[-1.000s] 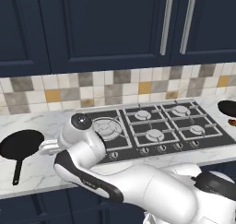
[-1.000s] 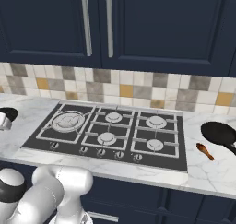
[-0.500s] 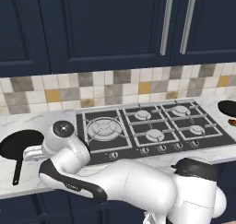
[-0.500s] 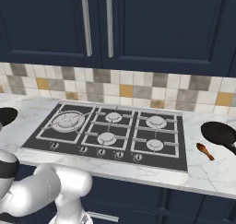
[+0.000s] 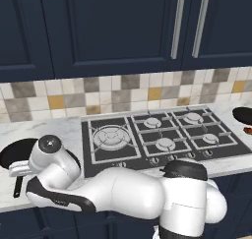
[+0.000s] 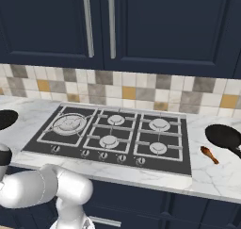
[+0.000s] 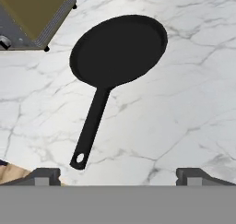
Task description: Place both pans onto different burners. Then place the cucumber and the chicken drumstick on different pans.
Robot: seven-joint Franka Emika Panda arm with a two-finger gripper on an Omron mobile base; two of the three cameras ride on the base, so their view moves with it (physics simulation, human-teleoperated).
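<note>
Two pans: one [image 7: 119, 48] on marble counter [image 7: 184, 103] left of cooktop [image 5: 162, 134], other [image 6: 225, 137] on right counter.
Drumstick [image 6: 208, 154]: beside right pan.
Gripper [image 7: 117, 174]: fully open, empty, above left pan's handle.

Two black pans lie flat on the marble table, left pan [image 7: 119, 49] and right pan [image 6: 225, 137] flanking the empty burners [image 6: 109, 141], drumstick [image 6: 209, 154] beside the right pan.
</note>
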